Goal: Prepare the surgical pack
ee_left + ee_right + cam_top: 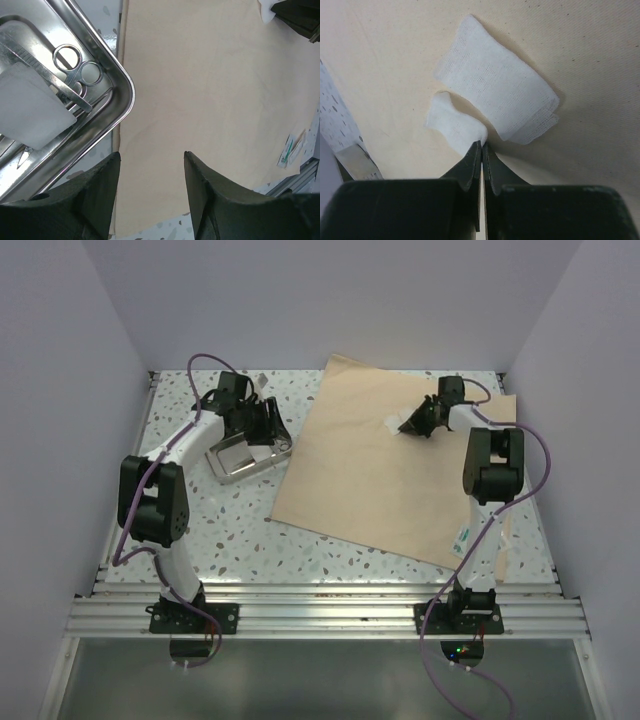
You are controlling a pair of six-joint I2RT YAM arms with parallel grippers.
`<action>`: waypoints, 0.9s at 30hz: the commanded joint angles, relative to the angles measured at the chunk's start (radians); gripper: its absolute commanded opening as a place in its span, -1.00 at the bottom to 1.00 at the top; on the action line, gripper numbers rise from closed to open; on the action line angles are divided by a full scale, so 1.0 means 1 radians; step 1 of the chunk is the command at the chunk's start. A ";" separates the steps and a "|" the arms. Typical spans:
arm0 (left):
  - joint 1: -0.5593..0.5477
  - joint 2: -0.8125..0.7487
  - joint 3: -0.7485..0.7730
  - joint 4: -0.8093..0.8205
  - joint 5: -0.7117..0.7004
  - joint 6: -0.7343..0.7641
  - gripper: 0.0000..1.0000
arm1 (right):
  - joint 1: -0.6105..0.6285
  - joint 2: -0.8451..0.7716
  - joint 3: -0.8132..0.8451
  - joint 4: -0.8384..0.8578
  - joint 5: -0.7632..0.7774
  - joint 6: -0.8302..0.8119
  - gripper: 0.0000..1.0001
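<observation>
Wrap sheet (390,470) lies flat; right claw (482,146) pinches gauze (495,100) on it, left claw (151,157) released; tray (116,65) waits at its nine o'clock, folding apparently undone.

On the speckled table (230,530): tan wrap sheet (380,480); metal tray (112,62) beside it.

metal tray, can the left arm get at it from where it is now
Probably yes: the left arm hangs just by the corner of the metal tray, jaws open and empty, with nothing between them.
</observation>
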 commanded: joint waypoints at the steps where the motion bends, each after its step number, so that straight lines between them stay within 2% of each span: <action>1: 0.005 -0.010 0.013 0.026 0.017 -0.011 0.15 | 0.036 -0.021 0.057 -0.005 -0.015 0.008 -1.00; 6: 0.005 -0.010 0.016 0.029 0.018 -0.016 0.15 | 0.036 -0.037 0.118 -0.009 -0.016 0.021 -1.00; 17: 0.005 -0.013 0.019 0.023 0.020 -0.008 0.15 | 0.020 0.051 0.316 -0.035 0.003 0.034 -1.00; 22: 0.005 -0.009 0.019 0.022 0.026 -0.006 0.14 | -0.016 0.055 0.295 -0.034 0.016 0.042 -1.00; 27: 0.005 -0.004 0.021 0.023 0.029 -0.002 0.15 | -0.039 0.015 0.172 0.012 0.022 0.051 -1.00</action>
